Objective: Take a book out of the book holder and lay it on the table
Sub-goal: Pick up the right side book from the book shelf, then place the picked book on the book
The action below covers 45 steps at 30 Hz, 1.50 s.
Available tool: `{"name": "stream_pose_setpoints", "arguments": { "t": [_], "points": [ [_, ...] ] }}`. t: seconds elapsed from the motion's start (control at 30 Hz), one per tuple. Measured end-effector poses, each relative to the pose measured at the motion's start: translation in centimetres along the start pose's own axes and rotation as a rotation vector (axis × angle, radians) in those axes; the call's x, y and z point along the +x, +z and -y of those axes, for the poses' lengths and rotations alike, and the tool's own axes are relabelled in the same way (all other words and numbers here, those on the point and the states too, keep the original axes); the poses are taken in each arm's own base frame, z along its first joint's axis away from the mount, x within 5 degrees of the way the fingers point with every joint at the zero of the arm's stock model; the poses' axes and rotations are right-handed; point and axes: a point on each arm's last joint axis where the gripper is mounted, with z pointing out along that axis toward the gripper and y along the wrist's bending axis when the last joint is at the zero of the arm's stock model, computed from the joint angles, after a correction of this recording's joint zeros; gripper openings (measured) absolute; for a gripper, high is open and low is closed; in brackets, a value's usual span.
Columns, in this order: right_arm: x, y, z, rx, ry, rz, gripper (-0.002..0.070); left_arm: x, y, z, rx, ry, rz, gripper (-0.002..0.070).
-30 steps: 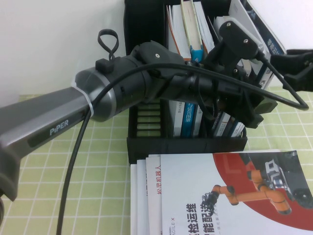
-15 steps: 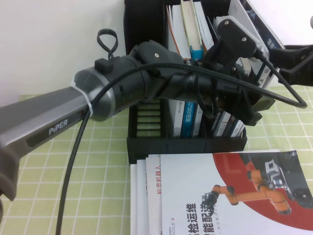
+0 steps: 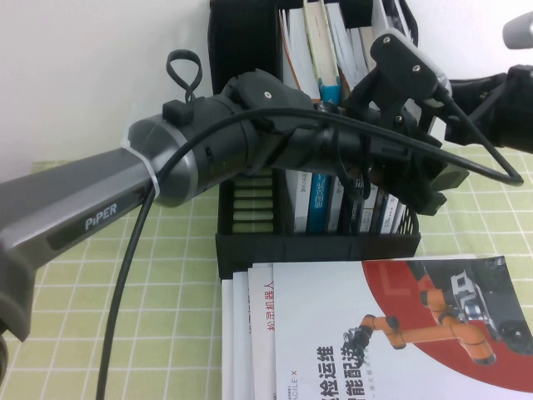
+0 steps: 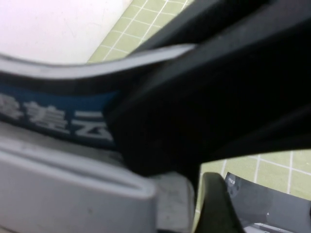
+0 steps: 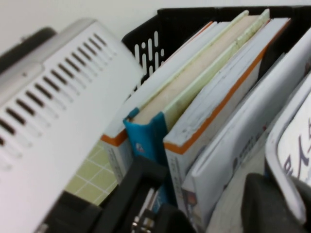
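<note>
Your left gripper (image 3: 433, 179) sits at the book holder (image 3: 250, 242), jaws spread wide. All three views show spines; the right gripper (image 3: 466, 104) is cut off, and I cannot tell its jaws' state.

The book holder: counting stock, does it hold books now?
Yes. The book holder holds several upright books. The left gripper reaches among them; the right gripper is beside it.

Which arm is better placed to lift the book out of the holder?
Right, probably. The right gripper is up at the top of the holder, close beside the book. The left gripper sits lower, with its arm across the holder's front.
</note>
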Motion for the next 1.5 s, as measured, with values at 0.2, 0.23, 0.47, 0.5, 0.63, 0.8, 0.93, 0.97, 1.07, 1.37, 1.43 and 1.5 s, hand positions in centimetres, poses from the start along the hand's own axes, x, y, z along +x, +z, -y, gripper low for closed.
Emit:
{"name": "stream_pose_setpoints", "arguments": {
  "t": [0.2, 0.23, 0.47, 0.5, 0.63, 0.8, 0.93, 0.97, 1.07, 1.37, 1.43, 1.5],
  "points": [
    [-1.4, 0.0, -0.1, -0.006, -0.035, 0.034, 0.0032, 0.1, -0.1, -0.3, -0.009, 0.004, -0.006, 0.0378],
    [-1.6, 0.0, -0.1, -0.003, -0.049, 0.034, 0.0030, 0.1, -0.1, -0.3, -0.008, -0.002, -0.010, 0.0378],
    [-4.3, -0.7, -0.1, 0.050, -0.049, 0.084, 0.0028, -0.7, -2.5, -1.5, -0.029, -0.040, 0.005, 0.0376],
    [-4.8, -0.9, -0.3, 0.049, -0.050, 0.099, 0.0028, -1.0, -3.1, -1.6, -0.035, -0.040, 0.014, 0.0376],
    [-6.0, -1.3, -0.7, 0.028, -0.060, 0.133, 0.0027, -2.2, -5.2, -2.1, -0.059, -0.042, 0.046, 0.0375],
    [-5.9, -1.1, -0.7, 0.016, -0.081, 0.128, 0.0027, -2.5, -6.1, -2.4, -0.076, -0.054, 0.056, 0.0375],
    [-6.3, -1.3, -1.3, -0.030, -0.097, 0.144, 0.0027, -2.4, -6.1, -2.5, -0.073, -0.071, 0.045, 0.0375],
    [-6.7, -1.6, -1.6, -0.044, -0.101, 0.154, 0.0027, -2.5, -6.3, -2.3, -0.072, -0.068, 0.040, 0.0375],
    [-8.0, -2.9, -2.6, -0.071, -0.079, 0.193, 0.0027, -2.8, -7.4, -2.1, -0.090, -0.035, 0.012, 0.0375],
    [-13.2, -9.4, -8.1, -0.266, -0.101, 0.279, 0.0027, -5.3, -15.1, -2.5, -0.202, -0.081, 0.058, 0.0375],
    [-13.9, -10.6, -9.2, -0.318, -0.121, 0.255, 0.0027, -5.7, -17.0, -2.6, -0.228, -0.104, 0.076, 0.0375],
    [-14.5, -11.7, -10.4, -0.375, -0.133, 0.217, 0.0027, -6.1, -19.1, -2.7, -0.258, -0.127, 0.096, 0.0375]
  ]
}}
